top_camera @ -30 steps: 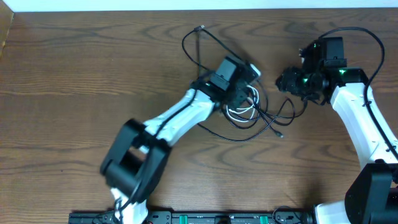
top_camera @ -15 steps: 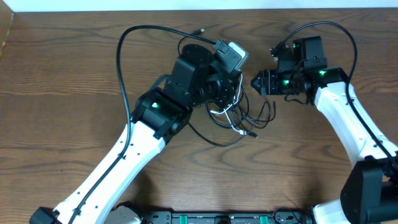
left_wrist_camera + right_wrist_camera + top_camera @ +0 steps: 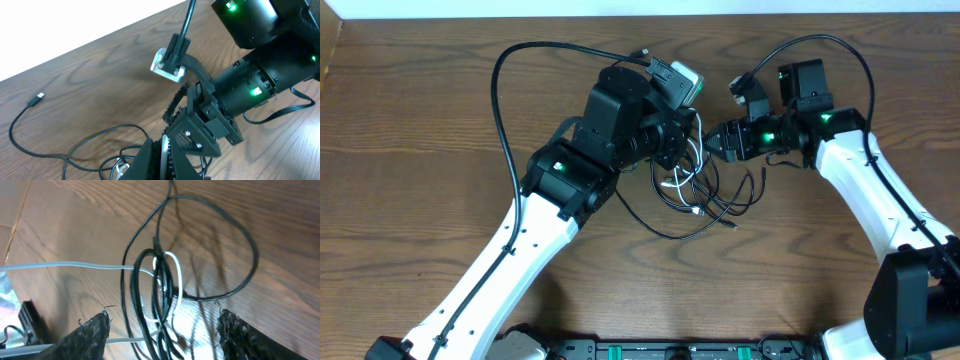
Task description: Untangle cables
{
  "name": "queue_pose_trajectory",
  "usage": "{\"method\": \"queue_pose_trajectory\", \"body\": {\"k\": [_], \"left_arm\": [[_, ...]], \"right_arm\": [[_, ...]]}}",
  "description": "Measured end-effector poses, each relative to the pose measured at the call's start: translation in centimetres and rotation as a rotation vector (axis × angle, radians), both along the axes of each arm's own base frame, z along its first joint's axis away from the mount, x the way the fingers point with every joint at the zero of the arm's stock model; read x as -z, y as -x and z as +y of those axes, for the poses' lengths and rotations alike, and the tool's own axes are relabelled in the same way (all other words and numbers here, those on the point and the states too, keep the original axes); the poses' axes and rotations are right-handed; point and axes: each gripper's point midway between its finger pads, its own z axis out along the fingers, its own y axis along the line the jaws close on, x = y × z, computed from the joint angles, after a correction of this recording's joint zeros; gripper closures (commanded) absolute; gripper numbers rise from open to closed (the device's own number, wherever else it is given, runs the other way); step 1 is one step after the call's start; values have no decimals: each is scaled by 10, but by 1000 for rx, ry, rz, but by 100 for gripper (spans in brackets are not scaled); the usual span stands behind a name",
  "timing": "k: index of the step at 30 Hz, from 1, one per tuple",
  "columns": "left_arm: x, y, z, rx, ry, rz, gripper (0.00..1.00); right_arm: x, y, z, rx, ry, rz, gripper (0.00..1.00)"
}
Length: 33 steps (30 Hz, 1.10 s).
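Note:
The cables (image 3: 705,195) are a tangle of thin black cords with a shorter white one, partly lifted off the table by my left gripper. My left gripper (image 3: 687,140) is over the tangle's upper left. In the left wrist view its fingers (image 3: 165,160) are pressed together with a thin white strand between them. My right gripper (image 3: 713,140) faces it from the right and is open. In the right wrist view its two fingers (image 3: 162,335) stand wide apart with the cable loops (image 3: 160,280) between and ahead of them. One black cord ends in a small plug (image 3: 35,100).
The table is brown wood (image 3: 420,150), with a pale edge along the back (image 3: 470,10). A thick black arm cable (image 3: 500,90) loops high on the left. The right arm's body with green lights (image 3: 255,90) sits close in front of the left gripper.
The left arm has lifted and swung its gripper up and left over the tangle. The right gripper has moved left, close to it. The tangle has shifted left.

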Motion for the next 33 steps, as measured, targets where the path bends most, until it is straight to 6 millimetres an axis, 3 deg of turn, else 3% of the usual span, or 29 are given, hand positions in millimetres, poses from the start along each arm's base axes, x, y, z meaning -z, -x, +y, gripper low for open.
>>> {"method": "queue_pose_trajectory", "body": {"k": [6,12,15,19,23,29,33], "left_arm": [[0,0,0,1,1,0,93],[-1,-1,2,-2,4,0,93],[-9,-7,16,-45,23,-5,93],[-29,-18,50,-138,61,-36,93],[-68,-27,88,-237,111,-112,93],[-166,-23,140,-354,196,-328,93],[-206,-18,158,-392,227,-426,93]], "right_arm": [[26,5,13,-36,34,53,59],[61,-6,-9,126,161,144,80],[75,-10,-19,202,211,183,89],[95,-10,-26,257,249,242,94],[111,-9,-30,297,274,290,96],[132,-6,-36,349,302,359,97],[143,-4,-39,361,312,391,96]]}}
